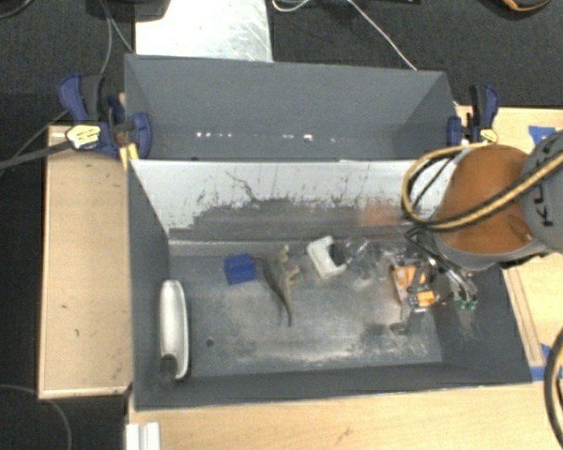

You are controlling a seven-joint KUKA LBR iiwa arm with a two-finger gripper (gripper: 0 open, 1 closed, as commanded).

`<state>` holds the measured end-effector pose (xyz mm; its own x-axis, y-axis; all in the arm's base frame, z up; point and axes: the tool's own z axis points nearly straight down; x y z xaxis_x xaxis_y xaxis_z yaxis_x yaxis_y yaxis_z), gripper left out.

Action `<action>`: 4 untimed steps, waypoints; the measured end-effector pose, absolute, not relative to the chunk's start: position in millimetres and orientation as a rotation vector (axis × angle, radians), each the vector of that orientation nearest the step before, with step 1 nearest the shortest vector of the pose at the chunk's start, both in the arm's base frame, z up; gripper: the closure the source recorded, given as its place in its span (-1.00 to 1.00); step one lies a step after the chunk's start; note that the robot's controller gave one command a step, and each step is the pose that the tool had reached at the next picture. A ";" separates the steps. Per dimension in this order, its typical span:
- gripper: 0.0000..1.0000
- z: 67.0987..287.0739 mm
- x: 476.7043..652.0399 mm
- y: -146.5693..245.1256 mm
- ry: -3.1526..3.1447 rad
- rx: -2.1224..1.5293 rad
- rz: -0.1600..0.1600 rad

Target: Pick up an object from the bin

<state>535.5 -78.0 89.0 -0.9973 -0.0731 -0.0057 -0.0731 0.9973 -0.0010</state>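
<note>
In the right end of the bin (291, 345), gripper (411, 312) low by the floor, near a white block (324, 256); open or closed, cannot tell.

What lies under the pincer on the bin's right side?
Below the pincer an orange-and-white packet-like object shows. The arm covers the floor beneath its wrist, so anything there is hidden. A white piece lies nearby, toward the middle.

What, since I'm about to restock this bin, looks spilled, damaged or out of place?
Nothing stands out. The blue block, grey lizard-like toy and white piece lie loose on the floor, a long white object along the left wall. The bin is only scuffed.
</note>
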 end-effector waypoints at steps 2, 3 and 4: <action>-1.00 98.2 572.7 -117.5 3.136 -0.103 0.001; 1.00 121.5 573.3 -133.0 3.119 -0.044 -0.007; 1.00 121.0 573.6 -132.8 3.118 -0.048 -0.007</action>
